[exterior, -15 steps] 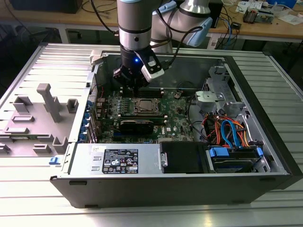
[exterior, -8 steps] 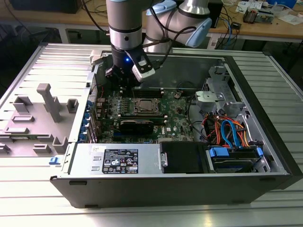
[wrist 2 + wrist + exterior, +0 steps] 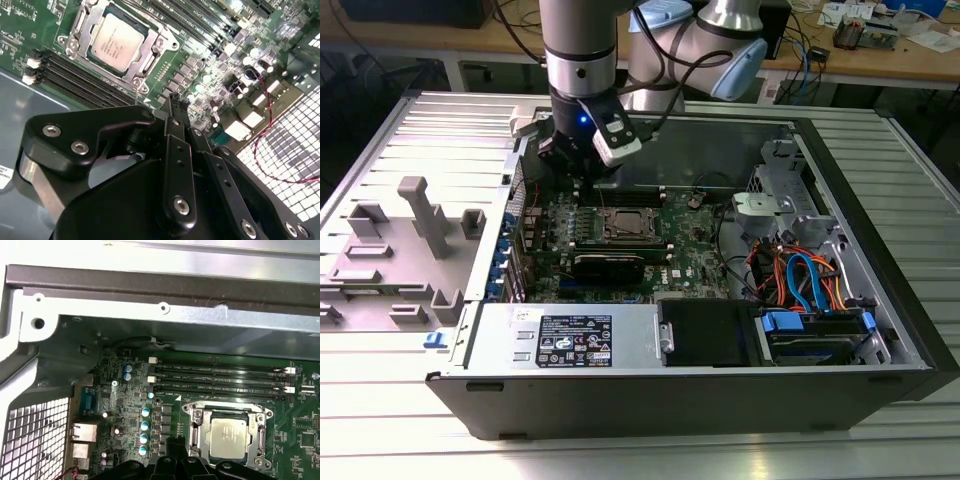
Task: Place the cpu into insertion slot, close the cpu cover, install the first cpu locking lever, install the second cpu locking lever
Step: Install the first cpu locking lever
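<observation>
Silver-grey metal is catching the light in both wrist views. The cpu is lying flat in the insertion slot, and the cpu cover is looking folded down around it, with the chip showing through its window. The gripper is hovering just above the green motherboard, clenched with nothing between its fingers, near the slot but apart from it. In the exterior view the slot is sitting at about five o'clock from the gripper, inside the open computer case on the counter. Whether either locking lever is already hooked, I cannot tell. Judging from this, the work is turning on the levers. Doing it well is depending on bearing with the closed tip on the lever's free end alone, never on the cover or the chip. It is also depending on pressing steadily down and sideways under the catch while keeping clear of the black memory slots just beside the socket.
</observation>
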Robot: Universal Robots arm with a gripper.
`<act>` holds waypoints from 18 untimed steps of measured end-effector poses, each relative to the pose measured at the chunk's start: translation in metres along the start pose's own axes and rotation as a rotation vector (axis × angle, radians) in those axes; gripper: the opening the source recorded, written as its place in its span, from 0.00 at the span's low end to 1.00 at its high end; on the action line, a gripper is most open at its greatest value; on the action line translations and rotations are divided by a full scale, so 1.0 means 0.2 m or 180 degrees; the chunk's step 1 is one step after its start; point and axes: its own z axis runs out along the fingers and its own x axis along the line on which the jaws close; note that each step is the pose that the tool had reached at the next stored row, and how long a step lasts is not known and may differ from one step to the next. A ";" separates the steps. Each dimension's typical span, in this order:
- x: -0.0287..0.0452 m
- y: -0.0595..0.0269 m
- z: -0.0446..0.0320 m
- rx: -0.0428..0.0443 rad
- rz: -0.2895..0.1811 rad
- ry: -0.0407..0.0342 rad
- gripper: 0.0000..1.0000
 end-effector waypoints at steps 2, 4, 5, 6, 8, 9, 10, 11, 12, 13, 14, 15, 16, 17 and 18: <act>-0.002 0.030 0.001 0.0000 0.0000 0.0000 0.11; -0.004 0.058 0.002 0.0001 0.0000 0.0000 0.11; -0.004 0.068 0.002 0.0000 0.0000 0.0000 0.11; -0.005 0.077 0.003 0.0000 0.0000 0.0000 0.11; -0.006 0.092 0.004 0.0000 0.0000 0.0000 0.11; -0.006 0.094 0.004 0.0000 0.0000 0.0000 0.11; -0.007 0.098 0.004 0.0000 0.0000 0.0000 0.11; -0.009 0.102 0.004 0.0000 0.0000 0.0000 0.11; -0.011 0.108 0.004 0.0001 0.0000 0.0000 0.11; -0.014 0.116 0.004 0.0001 0.0000 0.0000 0.11; -0.017 0.123 0.005 0.0001 0.0000 0.0000 0.11; -0.020 0.130 0.005 0.0001 0.0000 0.0000 0.11; -0.024 0.136 0.006 0.0001 0.0000 0.0000 0.11; -0.032 0.141 0.006 0.0001 -0.0001 0.0000 0.11; -0.037 0.143 0.006 0.0001 0.0000 0.0001 0.11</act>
